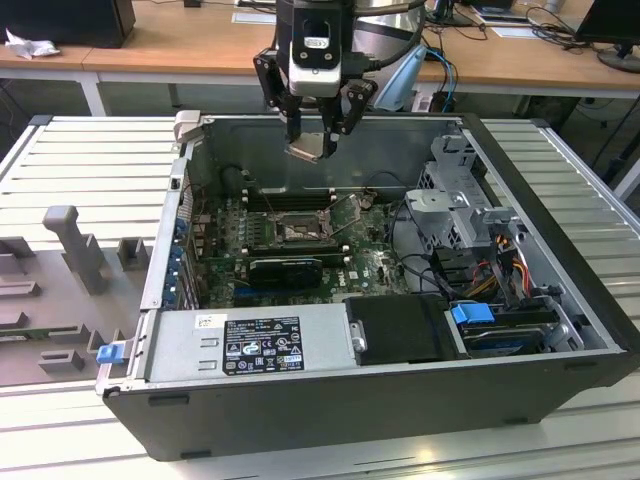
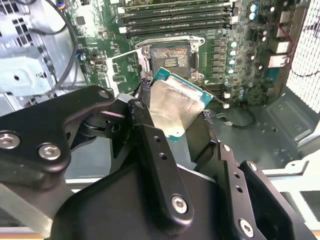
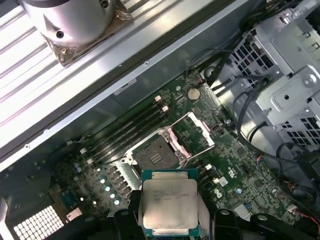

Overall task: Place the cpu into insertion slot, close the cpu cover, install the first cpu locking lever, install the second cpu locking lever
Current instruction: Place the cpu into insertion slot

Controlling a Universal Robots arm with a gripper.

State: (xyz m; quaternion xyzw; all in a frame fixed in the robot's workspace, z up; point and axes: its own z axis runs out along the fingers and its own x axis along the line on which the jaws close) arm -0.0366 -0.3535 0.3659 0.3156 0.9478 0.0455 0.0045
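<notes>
My gripper hangs above the open computer case, shut on the cpu, a flat silver square chip. In both wrist views the cpu sits clamped by its edges between the black fingers, metal face showing. Below it on the green board lies the insertion slot, dark-centred and uncovered. The cpu cover stands swung open beside the slot on its hinge. The cpu is well above the slot and not touching it.
Long black memory slots run beside the socket. A black card lies on the board, with a power supply along the case's near wall. A drive cage with cables fills the exterior view's right. Grey fixtures stand outside the case.
</notes>
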